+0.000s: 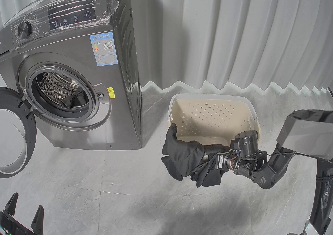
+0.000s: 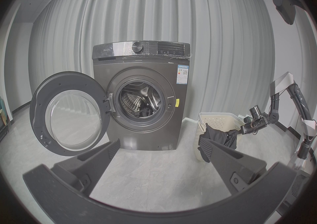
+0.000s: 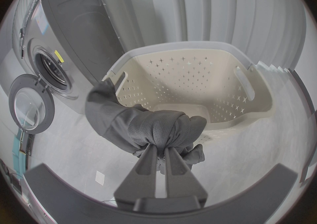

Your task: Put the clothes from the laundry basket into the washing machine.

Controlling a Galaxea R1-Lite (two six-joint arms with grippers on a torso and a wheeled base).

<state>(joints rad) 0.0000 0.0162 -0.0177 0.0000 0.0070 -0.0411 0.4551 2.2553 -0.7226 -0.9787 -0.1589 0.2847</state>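
Note:
A dark grey garment [image 1: 187, 159] hangs over the near left rim of the cream laundry basket [image 1: 211, 114], and my right gripper [image 1: 211, 163] is shut on it. In the right wrist view the fingers [image 3: 150, 158] pinch a bunched fold of the garment [image 3: 145, 127] in front of the basket [image 3: 198, 79]. The grey washing machine [image 1: 76, 69] stands at the left with its round door [image 1: 12, 131] swung open; a dark piece of clothing [image 1: 73, 102] lies in the drum. My left gripper [image 1: 24, 211] is low at the near left, open, holding nothing, its fingers [image 2: 231, 160] apart in the left wrist view.
White curtains [image 1: 225, 27] hang behind the machine and basket. The open door juts out over the floor at the left. Bare grey floor [image 1: 114, 183] lies between the machine, the basket and me.

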